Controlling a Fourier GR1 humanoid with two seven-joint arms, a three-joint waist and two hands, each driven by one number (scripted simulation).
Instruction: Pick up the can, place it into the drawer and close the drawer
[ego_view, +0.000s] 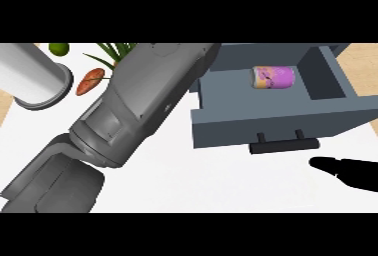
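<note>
Can inside open drawer, apart from right hand.

The can lies on its side in the open drawer at the right, my right hand sits before the drawer's handle, my left forearm crosses the counter leftward, and a cylinder stands far left.
</note>
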